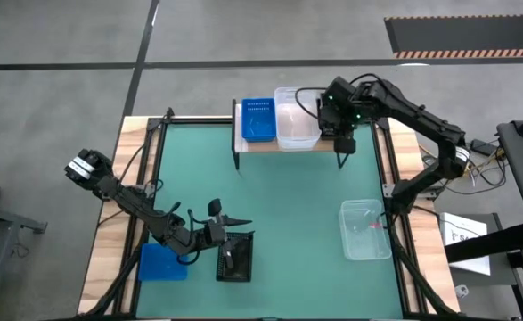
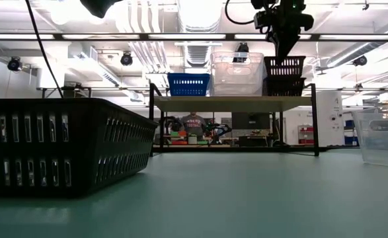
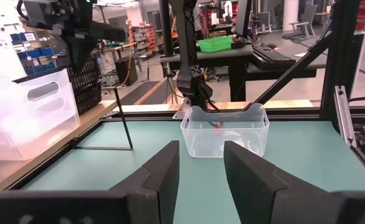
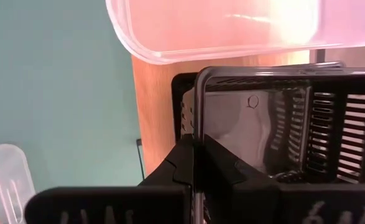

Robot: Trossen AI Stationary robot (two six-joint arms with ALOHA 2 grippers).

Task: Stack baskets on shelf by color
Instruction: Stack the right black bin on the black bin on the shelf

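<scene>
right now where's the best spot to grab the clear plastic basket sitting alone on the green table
Grip one thin upright wall of the clear plastic basket at its rim, coming straight down from above: it stands upright with its mouth open upward, apart from other things, so a finger probably fits inside and one outside.

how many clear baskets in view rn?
2 distinct: one clear basket on the shelf between blue and black baskets, another clear basket alone on the table's right side. Any nested inside the shelf one can't be counted.
</scene>
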